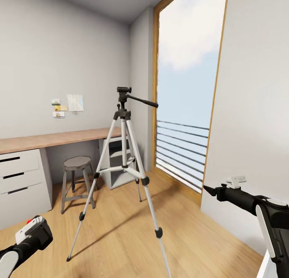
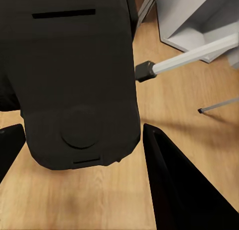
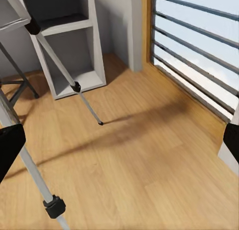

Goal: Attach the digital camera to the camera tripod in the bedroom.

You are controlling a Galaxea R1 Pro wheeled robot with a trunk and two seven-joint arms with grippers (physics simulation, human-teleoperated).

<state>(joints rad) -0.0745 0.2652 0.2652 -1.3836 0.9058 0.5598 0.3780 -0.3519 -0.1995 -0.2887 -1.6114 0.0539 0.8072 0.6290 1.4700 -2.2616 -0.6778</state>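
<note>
I'm in the bedroom with the camera in my left hand and the tripod standing ahead of both hands.

My left hand (image 2: 82, 140) is closed on the camera (image 2: 74, 75) — in its wrist view the black body sits between the two fingers (image 2: 179, 190), with the plank floor (image 2: 149, 205) beyond it and one tripod leg running across past the fingertips. In the head view the tripod (image 1: 125, 157) stands upright on the floor, forward of my left hand and a little toward my right, its black head and long handle at the top. My right hand (image 1: 208, 189) hangs open — fingertips well apart — near the window (image 1: 184, 89), off to the tripod's far side. Beyond the tripod are the stool (image 1: 77, 177) and the wooden tabletop (image 1: 52, 138).
</note>
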